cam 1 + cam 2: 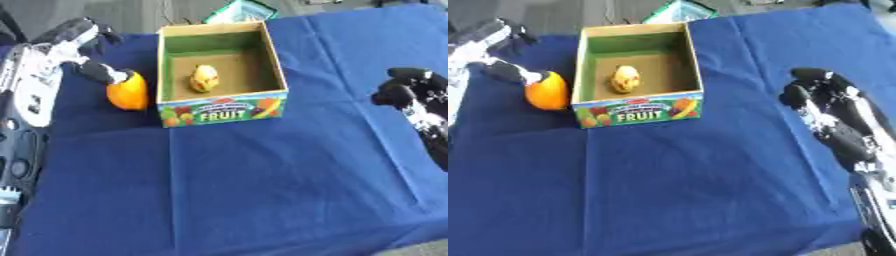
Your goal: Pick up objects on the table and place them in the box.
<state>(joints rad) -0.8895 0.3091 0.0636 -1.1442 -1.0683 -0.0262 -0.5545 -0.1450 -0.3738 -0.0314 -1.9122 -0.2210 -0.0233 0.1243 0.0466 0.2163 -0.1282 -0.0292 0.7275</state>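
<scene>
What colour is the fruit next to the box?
Orange, shows best in the left eye view, just left of the box.

Blue cloth (262,190) covers the table; a green-edged thing (241,11) lies beyond it

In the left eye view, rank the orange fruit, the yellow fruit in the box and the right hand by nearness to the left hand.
1. Orange fruit: touching the left hand, left of the box.
2. Yellow fruit: inside the box.
3. Right hand: far right edge.

Orange fruit (129,93), yellow-red fruit (204,78), green-walled box (223,112), blue cloth (262,175).
</scene>
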